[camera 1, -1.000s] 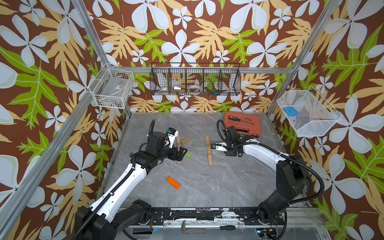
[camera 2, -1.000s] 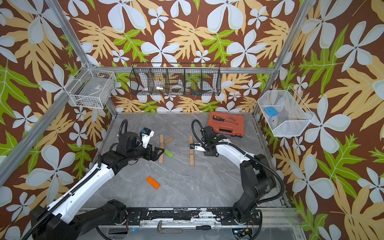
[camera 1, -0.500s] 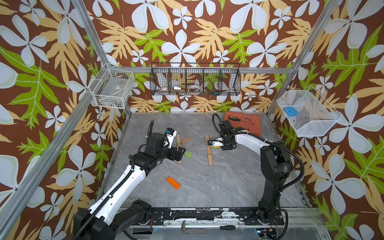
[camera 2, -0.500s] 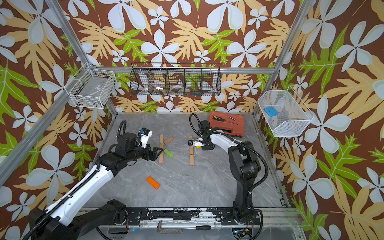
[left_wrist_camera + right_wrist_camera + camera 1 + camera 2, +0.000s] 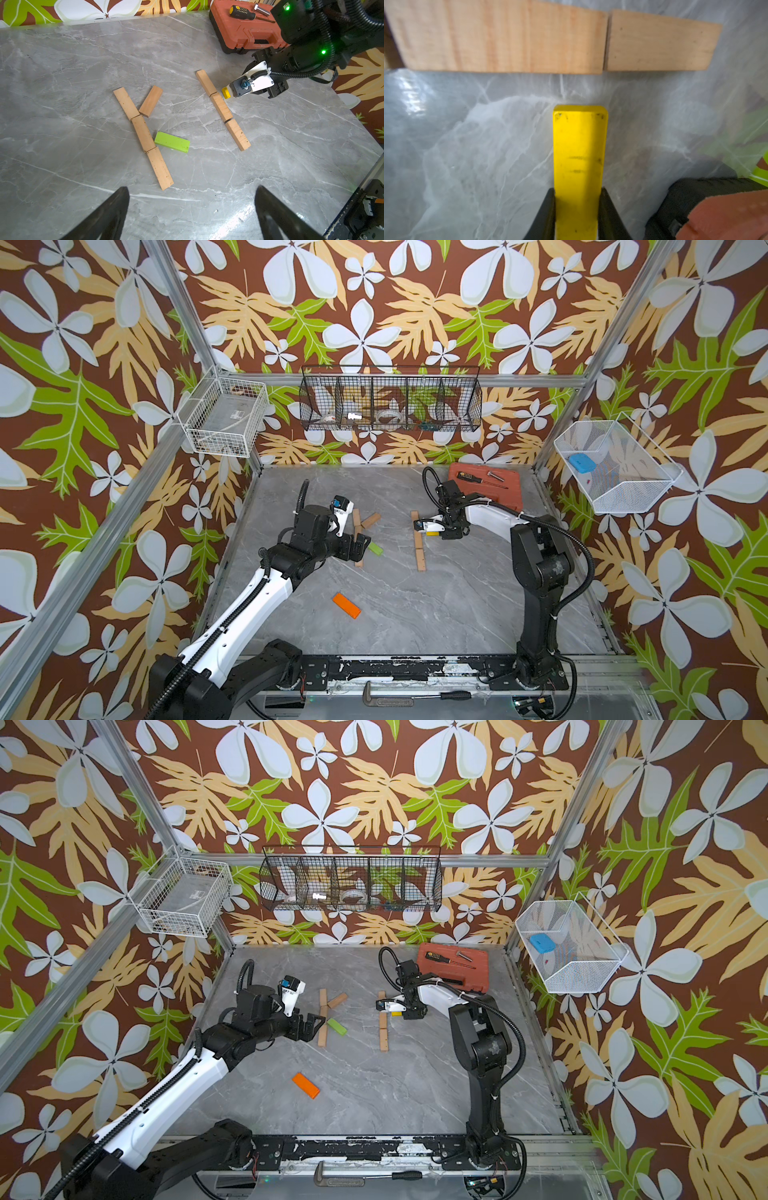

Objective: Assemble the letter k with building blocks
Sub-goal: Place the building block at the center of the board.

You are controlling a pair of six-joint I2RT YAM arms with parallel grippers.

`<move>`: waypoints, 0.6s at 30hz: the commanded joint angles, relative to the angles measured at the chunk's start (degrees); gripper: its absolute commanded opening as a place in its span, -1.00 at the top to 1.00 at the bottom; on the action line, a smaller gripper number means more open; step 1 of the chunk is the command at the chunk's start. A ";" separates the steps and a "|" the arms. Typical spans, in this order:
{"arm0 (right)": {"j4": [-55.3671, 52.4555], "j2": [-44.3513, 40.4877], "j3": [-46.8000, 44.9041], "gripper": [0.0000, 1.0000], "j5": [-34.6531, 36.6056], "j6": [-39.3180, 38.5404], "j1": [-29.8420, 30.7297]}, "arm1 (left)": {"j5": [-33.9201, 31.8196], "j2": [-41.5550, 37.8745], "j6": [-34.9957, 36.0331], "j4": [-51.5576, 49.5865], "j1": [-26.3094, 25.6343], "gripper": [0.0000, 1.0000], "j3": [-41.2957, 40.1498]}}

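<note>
Looking down in both top views: two straight rows of plain wood planks, flat on the grey marble table (image 5: 415,614), each three planks end to end, running 12 to 6.

Left row (image 5: 143,135) first. Got a slanted plank (image 5: 150,101) butted against the joint between its far and middle planks, pointing off toward 2 o'clock. Also a green block (image 5: 172,142) butted against the middle plank, pointing toward 4 o'clock. Pretty much a k already.

Right row (image 5: 419,547) bare on both sides. Right gripper (image 5: 577,195) clamped tight on the yellow block (image 5: 580,155), coming in from 3 o'clock. Free end of the block aimed at the joint between the far and middle planks, just short of it, with a sliver of marble showing between. Can't tell whether resting on the table or held just above it.

Left gripper (image 5: 192,189) spread wide with nothing in it, hovering over the near half of the left row, reaching in from 9 o'clock.

Orange block (image 5: 346,605) lying alone toward 7 o'clock on the table, well apart from both rows.

Red-orange tool case (image 5: 486,485) parked in the 1 o'clock corner, screwdriver (image 5: 242,10) on top.
</note>
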 commanded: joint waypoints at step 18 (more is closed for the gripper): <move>12.29 -17.66 -4.08 0.15 -18.29 28.23 -4.74 | 2.84 4.91 0.77 6.44 -1.65 -0.87 3.20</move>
